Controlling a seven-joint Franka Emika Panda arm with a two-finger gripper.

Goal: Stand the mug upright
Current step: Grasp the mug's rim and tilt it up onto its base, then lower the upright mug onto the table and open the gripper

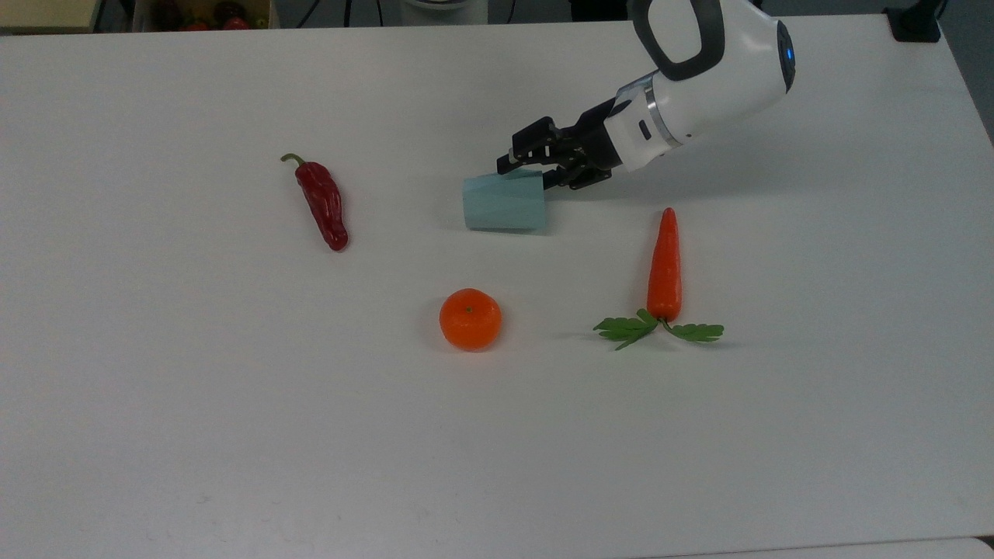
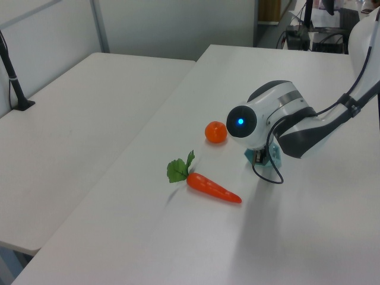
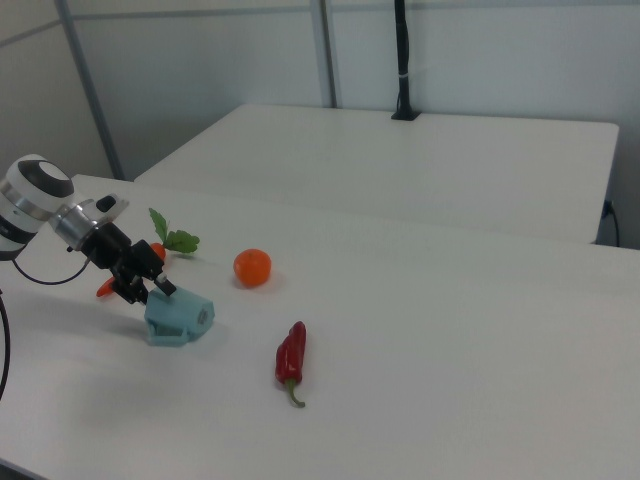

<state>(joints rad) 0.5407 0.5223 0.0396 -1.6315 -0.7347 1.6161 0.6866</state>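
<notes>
The pale blue-green mug [image 1: 503, 203] lies on its side near the middle of the white table [image 1: 233, 435], with its wider end toward the top view's right. My gripper [image 1: 530, 174] is open and reaches in low from the top view's right. One finger sits over the mug's far edge, the other just off its right end. From the right view, the gripper [image 3: 150, 288] stands at the upper left end of the mug [image 3: 178, 316]. The left view has the arm's wrist covering most of the mug [image 2: 275, 155].
A dark red chili pepper [image 1: 322, 203] lies to the top view's left of the mug. An orange tangerine [image 1: 470, 318] sits nearer the front, and a carrot [image 1: 665, 264] with green leaves lies to the top view's right, close under the arm.
</notes>
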